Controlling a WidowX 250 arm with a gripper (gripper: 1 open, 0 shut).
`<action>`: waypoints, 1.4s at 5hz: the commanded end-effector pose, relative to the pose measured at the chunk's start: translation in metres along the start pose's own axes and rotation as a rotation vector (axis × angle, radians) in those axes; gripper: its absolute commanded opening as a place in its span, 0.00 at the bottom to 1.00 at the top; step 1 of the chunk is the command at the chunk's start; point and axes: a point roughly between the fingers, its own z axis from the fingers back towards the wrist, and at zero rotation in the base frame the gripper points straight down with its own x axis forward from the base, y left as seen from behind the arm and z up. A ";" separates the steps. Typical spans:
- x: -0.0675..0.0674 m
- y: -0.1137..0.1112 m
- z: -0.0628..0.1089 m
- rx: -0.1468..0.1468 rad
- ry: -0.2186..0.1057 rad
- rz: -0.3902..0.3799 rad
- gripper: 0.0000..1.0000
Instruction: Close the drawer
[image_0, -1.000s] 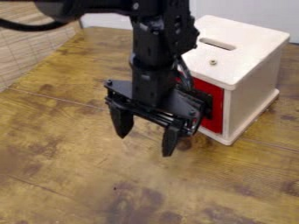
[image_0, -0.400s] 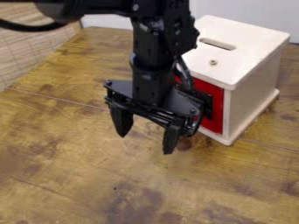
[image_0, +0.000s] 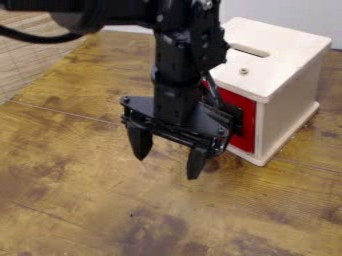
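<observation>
red-fronted box-shaped drawer (image_0: 242, 112) sat behind and right of black two-finger gripper (image_0: 170, 158) in view; fingers were apart.

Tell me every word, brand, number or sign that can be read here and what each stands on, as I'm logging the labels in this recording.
None can be read: no text shows on the white casing, the red drawer front, the wooden table or the black gripper.

No readable text or numbers show anywhere.
</observation>
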 end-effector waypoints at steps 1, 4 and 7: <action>0.004 -0.002 0.013 -0.009 -0.047 -0.004 1.00; 0.002 0.000 0.013 -0.025 -0.057 -0.018 1.00; -0.007 0.008 0.023 -0.049 -0.079 -0.037 1.00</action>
